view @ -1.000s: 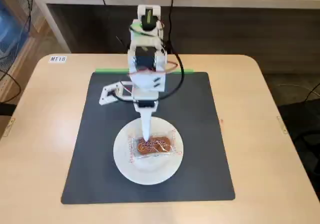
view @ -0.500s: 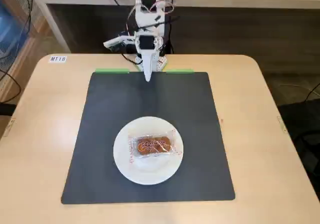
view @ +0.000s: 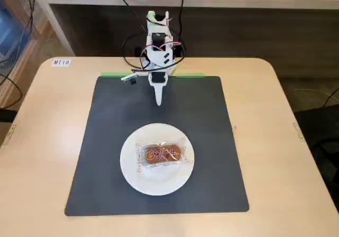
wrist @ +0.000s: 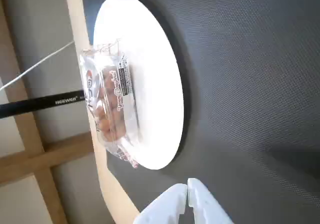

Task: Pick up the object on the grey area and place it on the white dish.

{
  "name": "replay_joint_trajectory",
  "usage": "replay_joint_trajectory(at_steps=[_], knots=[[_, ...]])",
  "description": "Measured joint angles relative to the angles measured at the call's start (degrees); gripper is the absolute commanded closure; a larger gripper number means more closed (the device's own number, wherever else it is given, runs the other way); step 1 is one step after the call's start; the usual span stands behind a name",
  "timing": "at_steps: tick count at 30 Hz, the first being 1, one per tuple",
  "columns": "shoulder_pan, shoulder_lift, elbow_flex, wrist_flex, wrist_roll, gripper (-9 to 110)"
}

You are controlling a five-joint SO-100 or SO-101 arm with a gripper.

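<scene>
A clear-wrapped brown cake (view: 162,154) lies on the white dish (view: 135,176), which sits on the dark grey mat (view: 212,142) near its front middle. In the wrist view the wrapped cake (wrist: 107,101) rests on the dish (wrist: 155,59). My gripper (view: 158,100) is folded back at the mat's far edge, well apart from the dish, pointing down at the mat. Its white fingertips (wrist: 171,203) meet at the bottom of the wrist view, where the gripper (wrist: 188,191) is shut and empty.
The mat lies on a light wooden table (view: 42,142). The arm's base and cables (view: 159,36) stand at the table's far edge, with green tape (view: 114,74) beside them. A black tripod leg (wrist: 40,104) shows past the table edge in the wrist view.
</scene>
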Motion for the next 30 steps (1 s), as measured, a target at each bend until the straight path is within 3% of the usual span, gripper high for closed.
replay_joint_trajectory(at_steps=[30], knots=[[0.44, 0.26, 0.26, -4.39, -0.88, 102]])
